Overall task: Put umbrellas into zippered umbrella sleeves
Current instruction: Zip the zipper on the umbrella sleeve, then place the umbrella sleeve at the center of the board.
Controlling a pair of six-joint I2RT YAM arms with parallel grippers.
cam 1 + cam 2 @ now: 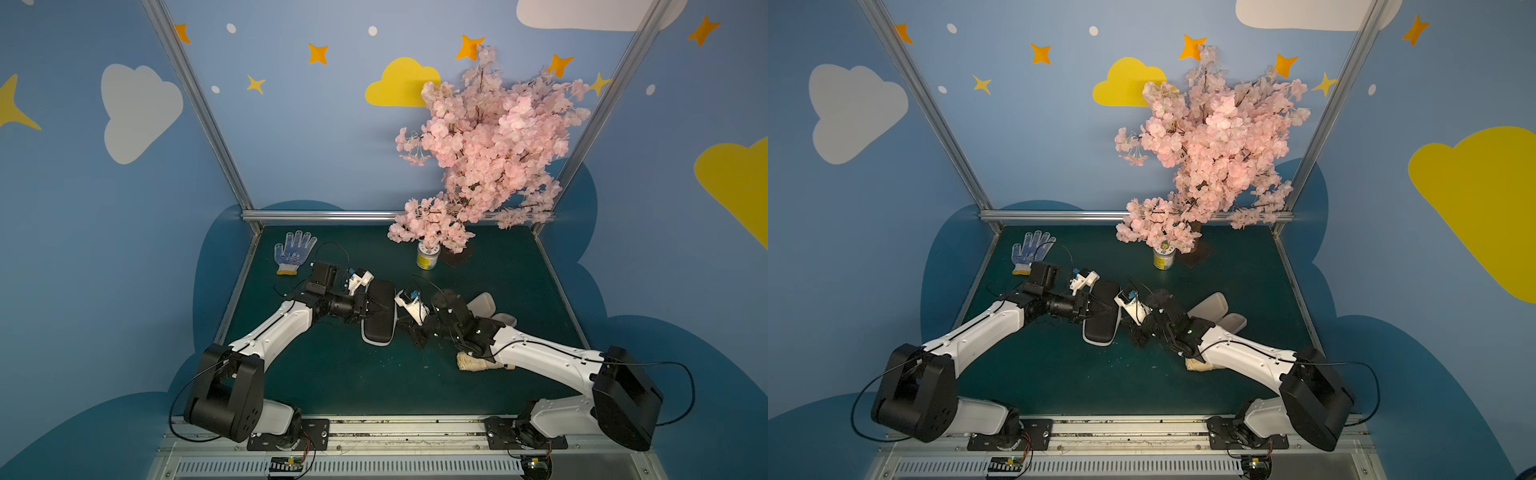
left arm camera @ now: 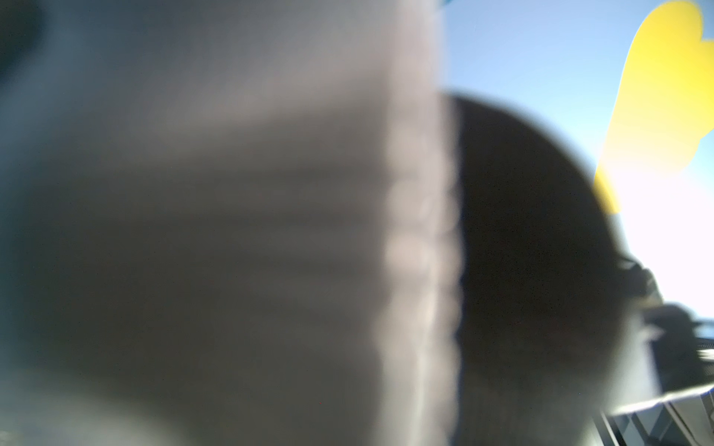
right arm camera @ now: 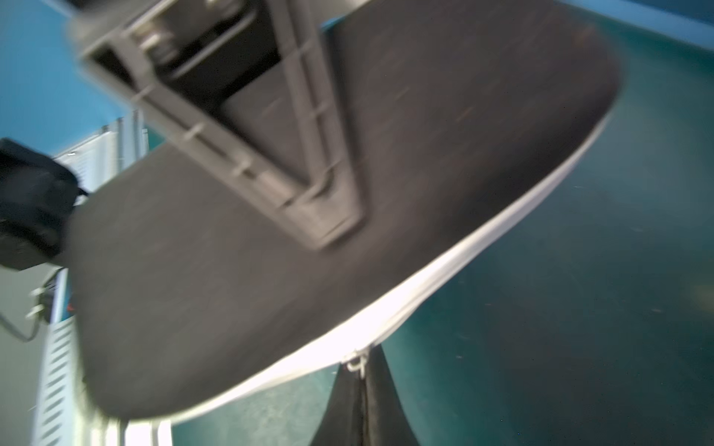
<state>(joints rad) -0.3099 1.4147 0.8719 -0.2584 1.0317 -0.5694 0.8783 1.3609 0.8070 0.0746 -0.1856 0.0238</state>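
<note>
Holds the black sleeve [image 1: 376, 332] clamped in the left gripper [image 1: 382, 309] near the jar [image 1: 428, 257], its zipper pull [image 3: 357, 363] pinched in the right gripper [image 3: 362, 382].

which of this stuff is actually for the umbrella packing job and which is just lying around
For the job:
- black case, gripped by the left hand
- its zip pull, pinched by the right hand
- pale case, lying open
- cream umbrella, not in any case

Just lying about:
- dotted glove
- yellow-labelled jar
- pink blossom tree
</note>
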